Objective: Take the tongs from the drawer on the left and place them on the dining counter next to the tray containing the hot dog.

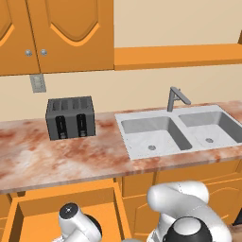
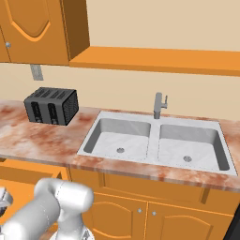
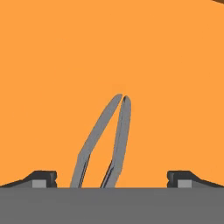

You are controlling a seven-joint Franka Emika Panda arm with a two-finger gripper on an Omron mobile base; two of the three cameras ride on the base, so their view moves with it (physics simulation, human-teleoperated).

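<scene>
The tongs (image 3: 105, 142) are seen lying on the orange floor of the open drawer (image 1: 28, 215), their lower ends hidden behind the gripper's grey body. The pincer (image 3: 112, 178) is spread wide around them, touching nothing; its fingertips (image 3: 43, 178) are barely seen.

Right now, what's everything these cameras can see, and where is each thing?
tongs: one, grey metal, lying on the drawer floor between the open fingers
drawer: one, orange, pulled open below the counter
toaster: one, dark grey, on the counter left of the sink
sink: one, pale grey, two basins, set into the counter
tap: one, grey, behind the sink
counter: one, reddish marble
wall cupboards: orange, above the toaster
socket: one, grey, on the wall
gripper: one, dark fingertips, open, above the tongs
</scene>
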